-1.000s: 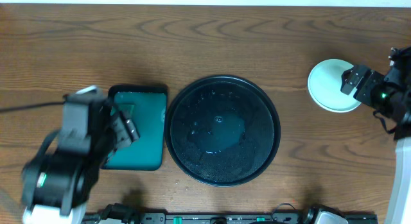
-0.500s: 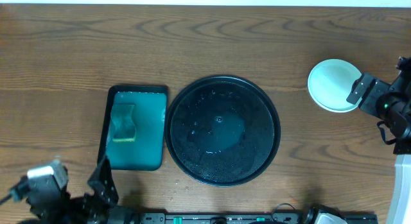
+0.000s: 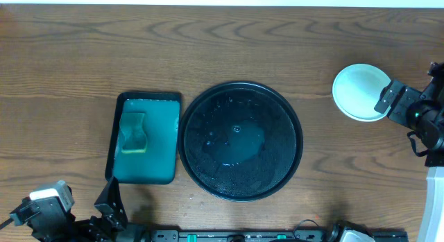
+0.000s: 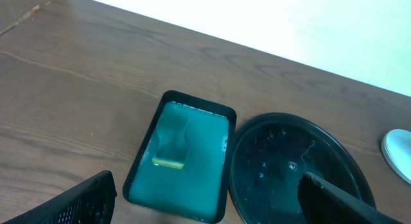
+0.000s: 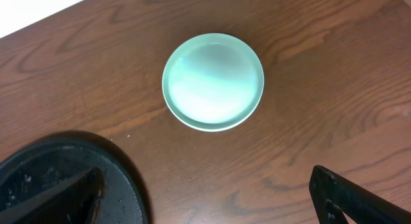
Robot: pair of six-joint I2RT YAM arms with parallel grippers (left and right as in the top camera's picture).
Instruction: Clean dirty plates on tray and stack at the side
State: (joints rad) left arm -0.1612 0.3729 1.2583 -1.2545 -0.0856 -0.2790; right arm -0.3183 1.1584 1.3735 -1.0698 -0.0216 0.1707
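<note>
The round black tray (image 3: 239,141) sits mid-table with no plates on it, only a wet film; its rim also shows in the left wrist view (image 4: 295,169) and the right wrist view (image 5: 64,179). The plates (image 3: 361,91) stand stacked on the bare wood right of the tray, pale mint on top (image 5: 213,81), with no smear showing. My right gripper (image 5: 205,205) hangs open just right of the stack, holding nothing. My left gripper (image 4: 205,211) is open and empty, drawn back to the near left corner.
A dark teal rectangular tray (image 3: 143,138) lies left of the black tray, with a green-yellow sponge (image 3: 133,133) resting in its far half. The table's front edge carries a black rail (image 3: 243,235).
My left arm pulled back from over the teal tray to the near left corner, uncovering the sponge lying there. My right gripper shifted slightly right, away from the plate stack.
</note>
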